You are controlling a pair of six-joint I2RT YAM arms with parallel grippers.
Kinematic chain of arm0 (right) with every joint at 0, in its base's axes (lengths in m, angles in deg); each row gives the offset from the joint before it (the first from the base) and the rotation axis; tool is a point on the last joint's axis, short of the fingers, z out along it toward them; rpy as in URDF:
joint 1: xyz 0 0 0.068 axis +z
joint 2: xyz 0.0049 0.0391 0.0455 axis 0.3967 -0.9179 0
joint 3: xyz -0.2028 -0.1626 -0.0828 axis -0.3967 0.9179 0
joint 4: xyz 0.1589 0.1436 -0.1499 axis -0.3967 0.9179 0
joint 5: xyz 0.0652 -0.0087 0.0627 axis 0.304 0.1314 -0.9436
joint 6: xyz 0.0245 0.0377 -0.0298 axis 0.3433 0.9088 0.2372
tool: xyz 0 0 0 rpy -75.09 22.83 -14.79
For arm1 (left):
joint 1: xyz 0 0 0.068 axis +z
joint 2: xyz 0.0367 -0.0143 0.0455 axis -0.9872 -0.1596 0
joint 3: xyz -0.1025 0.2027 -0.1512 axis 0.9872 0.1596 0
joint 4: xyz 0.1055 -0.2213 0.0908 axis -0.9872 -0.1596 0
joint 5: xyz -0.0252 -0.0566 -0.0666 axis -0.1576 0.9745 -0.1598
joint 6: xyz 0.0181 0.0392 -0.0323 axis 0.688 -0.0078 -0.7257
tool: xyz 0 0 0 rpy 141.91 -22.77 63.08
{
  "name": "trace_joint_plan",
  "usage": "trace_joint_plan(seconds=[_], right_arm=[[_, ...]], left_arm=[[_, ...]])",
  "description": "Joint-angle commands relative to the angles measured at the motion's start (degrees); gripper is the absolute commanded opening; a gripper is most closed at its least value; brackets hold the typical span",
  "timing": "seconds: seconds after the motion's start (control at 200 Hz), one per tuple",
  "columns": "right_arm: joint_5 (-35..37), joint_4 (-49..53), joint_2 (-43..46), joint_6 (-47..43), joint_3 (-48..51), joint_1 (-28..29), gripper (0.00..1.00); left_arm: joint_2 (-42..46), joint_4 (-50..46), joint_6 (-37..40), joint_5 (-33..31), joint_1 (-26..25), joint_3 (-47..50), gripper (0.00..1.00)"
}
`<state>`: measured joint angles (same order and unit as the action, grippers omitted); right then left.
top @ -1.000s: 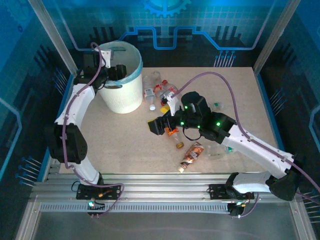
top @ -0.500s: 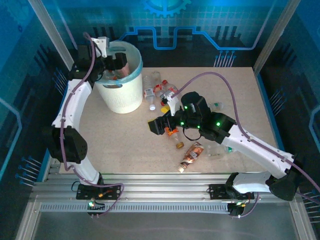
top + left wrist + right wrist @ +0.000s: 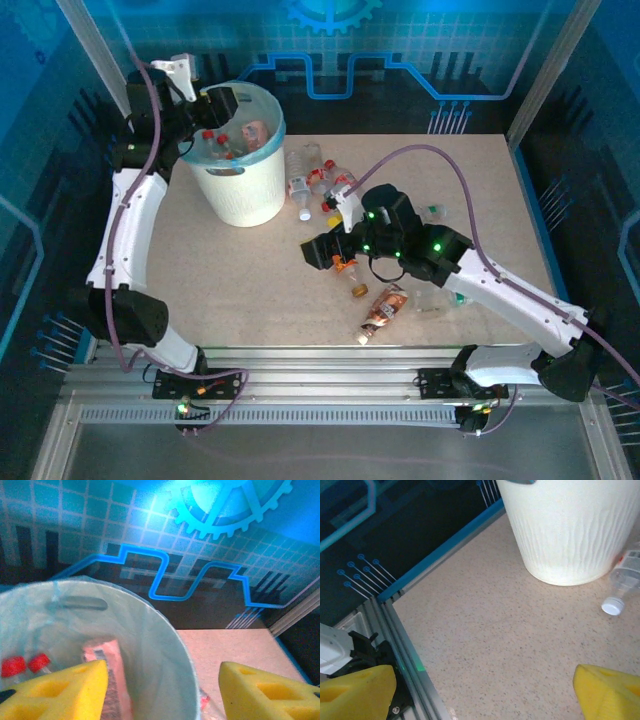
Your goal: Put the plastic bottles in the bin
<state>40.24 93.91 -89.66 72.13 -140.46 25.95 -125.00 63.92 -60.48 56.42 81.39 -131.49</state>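
The bin (image 3: 243, 190) stands at the back left, white with a blue liner. My left gripper (image 3: 214, 100) hovers over its left rim, open and holding nothing. In the left wrist view my left gripper (image 3: 162, 690) looks down past the bin's rim (image 3: 172, 635) at a pink bottle (image 3: 106, 662) and red-capped bottles (image 3: 12, 666) inside. Several plastic bottles (image 3: 312, 180) lie right of the bin. My right gripper (image 3: 318, 252) hangs open just left of an orange bottle (image 3: 346, 266). A brown bottle (image 3: 383, 308) lies nearer. Between my right gripper's (image 3: 485, 695) yellow fingers is bare table.
A clear bottle (image 3: 432, 300) lies beside the brown one, and another (image 3: 432, 212) sits further back. In the right wrist view the bin's wall (image 3: 570, 530) rises ahead, a white-capped bottle (image 3: 620, 592) lies at its right, and the table's blue edge rail (image 3: 440, 545) runs on the left.
My left gripper rose from the bin's rim, drew back to the left and narrowed. The pink bottle now shows inside the bin. The right arm has barely moved.
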Motion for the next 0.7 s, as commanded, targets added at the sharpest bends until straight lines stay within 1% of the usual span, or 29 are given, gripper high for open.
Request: trace_joint_plan(seconds=[0.0,0.105,0.185,0.36,0.44,0.575,0.695], right_arm=[[2.6,4.2,2.6,-1.2,1.2,-2.2,0.93],[4.0,7.3,4.2,-2.4,2.9,-5.6,0.93],[4.8,10.1,5.2,-3.4,3.9,-9.5,0.93],[5.2,14.0,6.4,-4.3,6.1,-18.1,0.93],[5.1,14.0,6.0,-5.3,7.2,-21.0,0.93],[4.0,14.4,1.9,-6.6,5.5,-24.1,0.93],[3.6,14.4,-5.3,-7.6,1.4,-25.3,0.95]], left_arm=[[3.5,-2.1,-3.3,3.7,-0.6,0.1,0.57],[7.4,-0.8,-2.0,2.6,-3.8,3.9,0.56],[9.9,-0.7,0.0,1.9,-7.4,6.1,0.58],[14.6,-0.6,4.6,-0.4,-18.0,11.3,0.60],[16.3,0.3,4.1,-1.1,-22.1,14.6,0.60],[17.2,1.2,3.4,-2.8,-28.9,20.0,0.63],[16.0,0.7,2.0,-3.6,-34.6,24.0,0.65]])
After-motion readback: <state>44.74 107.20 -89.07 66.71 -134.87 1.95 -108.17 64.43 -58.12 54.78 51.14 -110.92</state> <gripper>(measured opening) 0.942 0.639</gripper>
